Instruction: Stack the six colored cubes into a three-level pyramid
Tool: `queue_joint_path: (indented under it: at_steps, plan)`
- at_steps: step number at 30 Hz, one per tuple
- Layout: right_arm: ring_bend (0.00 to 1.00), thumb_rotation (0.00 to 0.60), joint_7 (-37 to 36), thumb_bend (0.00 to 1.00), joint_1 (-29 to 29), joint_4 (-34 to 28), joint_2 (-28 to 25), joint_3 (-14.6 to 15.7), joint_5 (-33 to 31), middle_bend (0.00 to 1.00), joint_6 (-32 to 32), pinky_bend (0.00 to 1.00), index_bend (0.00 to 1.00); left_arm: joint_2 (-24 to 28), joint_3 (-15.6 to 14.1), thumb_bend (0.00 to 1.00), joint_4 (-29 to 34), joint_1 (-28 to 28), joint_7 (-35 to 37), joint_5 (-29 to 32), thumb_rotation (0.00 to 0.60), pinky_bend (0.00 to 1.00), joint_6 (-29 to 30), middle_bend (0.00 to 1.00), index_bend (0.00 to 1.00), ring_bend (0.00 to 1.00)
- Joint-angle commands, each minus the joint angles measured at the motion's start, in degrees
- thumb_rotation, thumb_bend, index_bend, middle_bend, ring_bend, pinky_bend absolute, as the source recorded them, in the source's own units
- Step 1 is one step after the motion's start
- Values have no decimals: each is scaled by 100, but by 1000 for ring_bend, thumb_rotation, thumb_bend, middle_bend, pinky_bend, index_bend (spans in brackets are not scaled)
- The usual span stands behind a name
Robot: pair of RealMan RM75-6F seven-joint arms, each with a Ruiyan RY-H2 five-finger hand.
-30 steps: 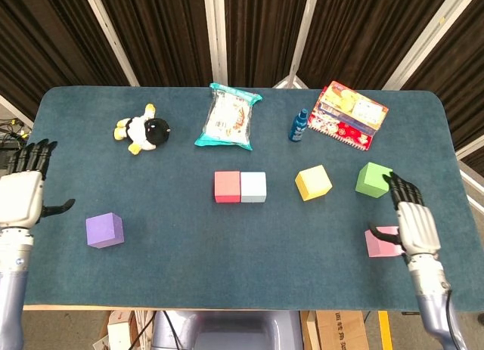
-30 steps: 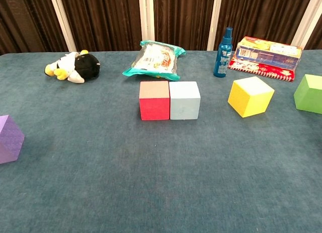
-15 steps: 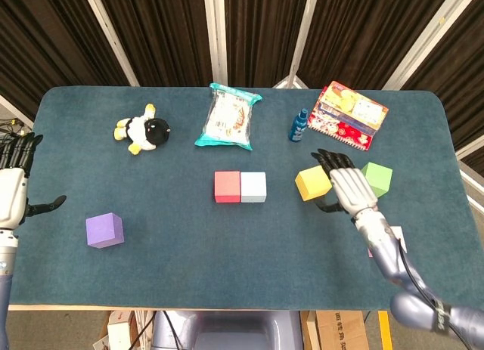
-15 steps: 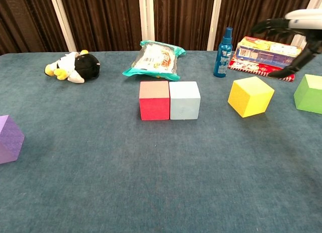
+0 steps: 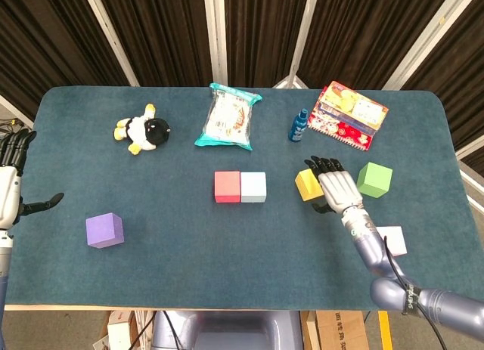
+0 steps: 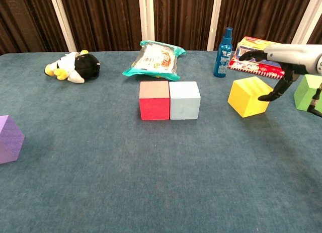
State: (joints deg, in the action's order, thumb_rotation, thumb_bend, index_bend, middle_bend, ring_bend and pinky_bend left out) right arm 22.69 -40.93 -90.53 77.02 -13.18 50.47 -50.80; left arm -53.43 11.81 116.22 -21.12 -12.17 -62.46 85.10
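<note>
A red cube (image 5: 227, 187) and a light blue cube (image 5: 253, 187) sit side by side, touching, at the table's middle. Right of them is the yellow cube (image 5: 307, 184), and my right hand (image 5: 336, 188) hovers over its right part, fingers spread. In the chest view that right hand (image 6: 289, 56) is above the yellow cube (image 6: 249, 96), thumb hanging by its right side, not gripping. The green cube (image 5: 375, 179) stands further right, the pale pink cube (image 5: 392, 240) lies near the front right, and the purple cube (image 5: 104, 230) at the front left. My left hand (image 5: 9, 190) is open off the table's left edge.
Along the back are a black-and-white plush toy (image 5: 142, 129), a teal snack bag (image 5: 227, 117), a blue bottle (image 5: 299, 125) and a colourful box (image 5: 348, 114). The bottle (image 6: 223, 46) and box (image 6: 266, 56) stand just behind the yellow cube.
My right hand moved from the pink cube at the front right, back and left, to over the yellow cube. My left hand drifted slightly outward to the left.
</note>
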Motion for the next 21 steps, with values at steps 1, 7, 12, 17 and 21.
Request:
queue_joint_path:
  at_steps: [1,7,12,17,21]
  plan:
    - [0,600,-4,283,1,303,264,92,-2,0,-136,0,0,-4,23,123,4,13,4,6,600,42,-14,20,0,0]
    - [0,600,23,284,-49,769,563,150,-49,0,-180,0,0,-17,73,123,1,46,12,-11,600,42,-9,21,0,0]
    - [0,600,86,284,-103,1071,671,237,-122,0,-43,0,0,-43,86,123,-24,55,-15,21,600,42,-82,21,0,0]
    - [0,600,17,284,-136,1324,800,211,-169,0,-3,0,0,-90,71,123,-46,47,-89,43,600,43,-185,21,0,0]
    - [0,600,-39,284,-205,1427,871,126,-296,0,96,0,0,-103,109,123,-55,61,-108,61,600,42,-172,21,0,0]
